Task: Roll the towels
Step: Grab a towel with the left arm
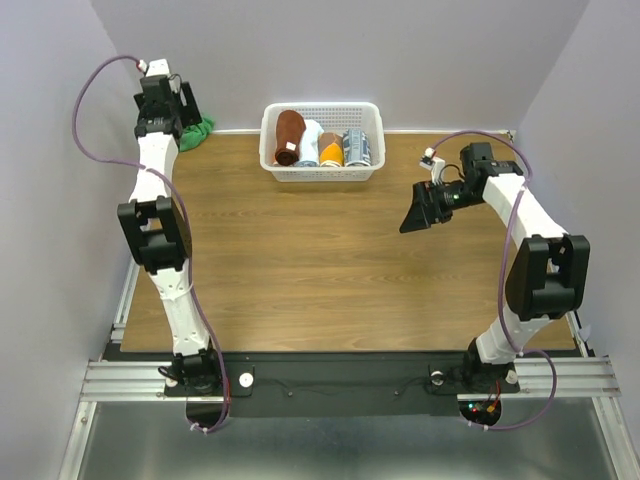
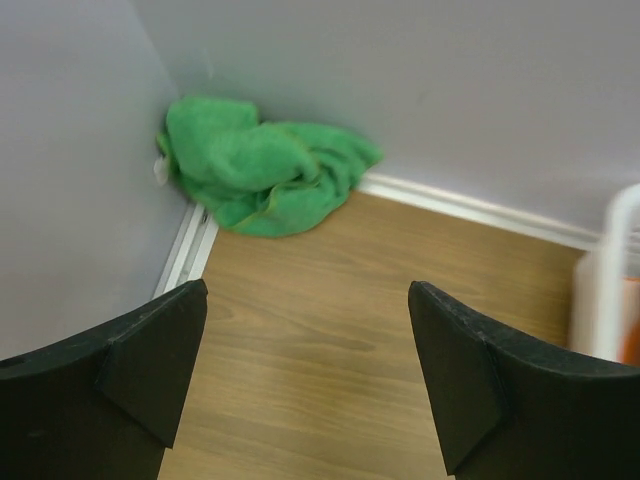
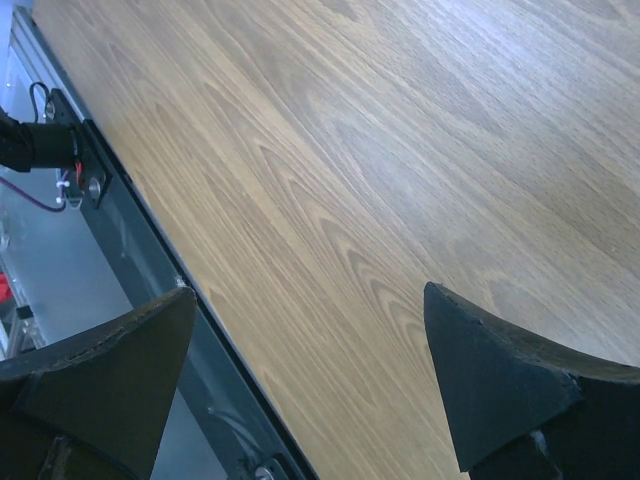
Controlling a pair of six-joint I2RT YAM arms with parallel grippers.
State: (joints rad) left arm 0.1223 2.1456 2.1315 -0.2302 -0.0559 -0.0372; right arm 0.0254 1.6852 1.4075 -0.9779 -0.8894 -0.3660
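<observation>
Left wrist: green towel (image 2: pixel 265 165) crumpled in corner; left end effector (image 2: pixel 308 290) spread, empty, facing it for pickup; right end effector (image 3: pixel 309 292) spread, idle.

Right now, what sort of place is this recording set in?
Probably a robot test cell: a wood-grain table boxed in by plain grey walls, two arms bolted to a metal rail at its near edge.

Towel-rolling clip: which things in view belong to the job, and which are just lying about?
Belongs to the job:
- green towel, crumpled in the far left corner
- reddish-brown, white, orange and grey-patterned towels, rolled, standing in the basket

Just lying about:
- basket at the far edge of the table
</observation>
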